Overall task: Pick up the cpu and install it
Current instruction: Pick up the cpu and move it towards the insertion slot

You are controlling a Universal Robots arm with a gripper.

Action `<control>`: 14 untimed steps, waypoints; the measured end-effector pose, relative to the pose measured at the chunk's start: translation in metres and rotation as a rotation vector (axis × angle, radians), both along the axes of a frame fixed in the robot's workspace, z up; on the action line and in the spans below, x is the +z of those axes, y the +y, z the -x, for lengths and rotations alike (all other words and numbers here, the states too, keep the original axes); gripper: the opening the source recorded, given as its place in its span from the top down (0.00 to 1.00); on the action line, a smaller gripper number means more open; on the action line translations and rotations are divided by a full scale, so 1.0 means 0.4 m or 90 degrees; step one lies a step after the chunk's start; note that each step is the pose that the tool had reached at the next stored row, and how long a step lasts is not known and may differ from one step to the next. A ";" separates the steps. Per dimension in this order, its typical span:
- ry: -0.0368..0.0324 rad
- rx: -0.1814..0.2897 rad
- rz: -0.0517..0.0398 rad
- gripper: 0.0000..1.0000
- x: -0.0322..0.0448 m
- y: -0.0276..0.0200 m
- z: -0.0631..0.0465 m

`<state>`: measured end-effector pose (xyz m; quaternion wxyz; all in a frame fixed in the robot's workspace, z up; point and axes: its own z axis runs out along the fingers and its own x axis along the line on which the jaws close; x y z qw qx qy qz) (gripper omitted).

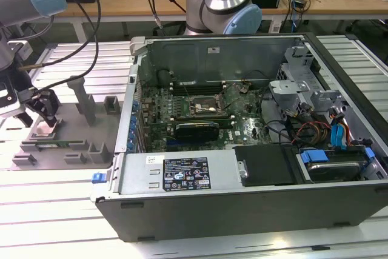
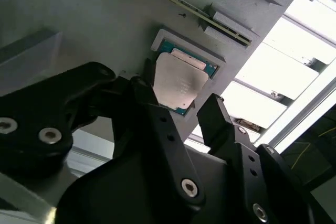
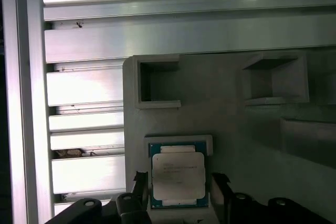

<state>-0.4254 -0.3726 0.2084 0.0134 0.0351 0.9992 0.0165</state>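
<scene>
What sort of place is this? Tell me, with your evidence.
Probably a robotics lab for computer assembly: an open computer case sits on a slatted metal table, a cpu lies in a grey fixture tray, and a cable-strewn workbench stands behind.

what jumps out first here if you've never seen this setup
The open computer case dominates the exterior view, with its green motherboard and socket frame exposed. On the exterior view's left, the gripper hangs low over a grey fixture tray. In both wrist views its open black fingers flank the silvery cpu, which lies in a square recess.
</scene>
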 end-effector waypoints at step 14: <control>-0.0002 0.001 -0.0003 0.34 -0.004 0.000 0.000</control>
